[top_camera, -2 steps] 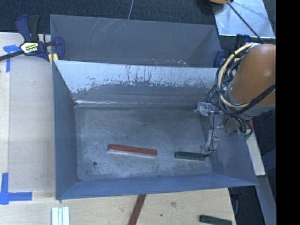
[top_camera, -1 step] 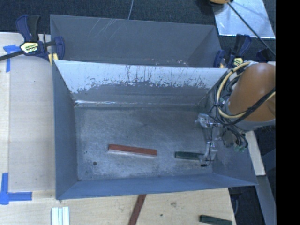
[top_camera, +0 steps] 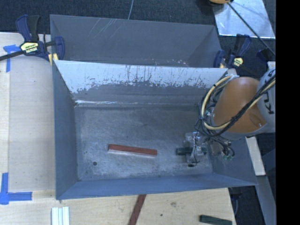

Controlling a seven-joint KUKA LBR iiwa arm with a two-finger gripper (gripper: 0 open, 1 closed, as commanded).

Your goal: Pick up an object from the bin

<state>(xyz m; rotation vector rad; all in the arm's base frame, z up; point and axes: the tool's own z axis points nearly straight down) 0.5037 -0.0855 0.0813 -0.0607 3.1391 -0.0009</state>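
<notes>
Pincer (top_camera: 192, 153) low at the right of the bin (top_camera: 65, 125) floor | open or closed: cannot tell | reddish-brown flat stick (top_camera: 132, 150) lies apart, mid-floor

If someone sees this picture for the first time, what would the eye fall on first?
First, the red-brown bar, lying flat on the floor of the grey bin, a little left of the middle. Next, the arm's orange cover at the right. Below it the gripper is low in the bin, to the right of the bar and apart from it.
</notes>
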